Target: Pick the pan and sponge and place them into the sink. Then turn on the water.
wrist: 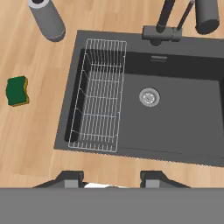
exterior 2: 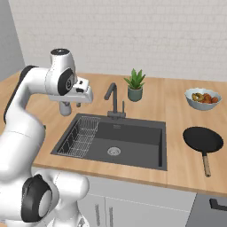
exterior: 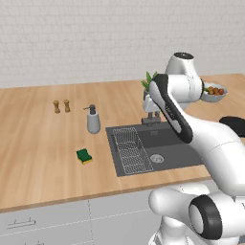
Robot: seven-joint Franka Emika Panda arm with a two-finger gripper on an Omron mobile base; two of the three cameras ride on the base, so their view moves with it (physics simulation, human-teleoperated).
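The gripper (wrist: 112,178) hangs above the sink's (wrist: 183,127) near rim with nothing between its jaws, which stand partly apart. The sponge (wrist: 17,91) lies on the counter (wrist: 30,144) at 9 o'clock of the basin in the hand view, apart from the wire rack (wrist: 99,96) and at 7 o'clock of the soap bottle (wrist: 47,18). The pan (exterior 2: 203,140) rests on the counter at 3 o'clock of the sink in the right base view, handle toward the near edge. Risk 1: a sideways reach to the sponge could brush the soap bottle or faucet (exterior 2: 114,101), both tall. Risk 2: the thin pan handle may twist in a narrow pinch. The left base view shows the sponge but only part of the pan, beyond the arm; the right base view shows the pan, not the sponge.
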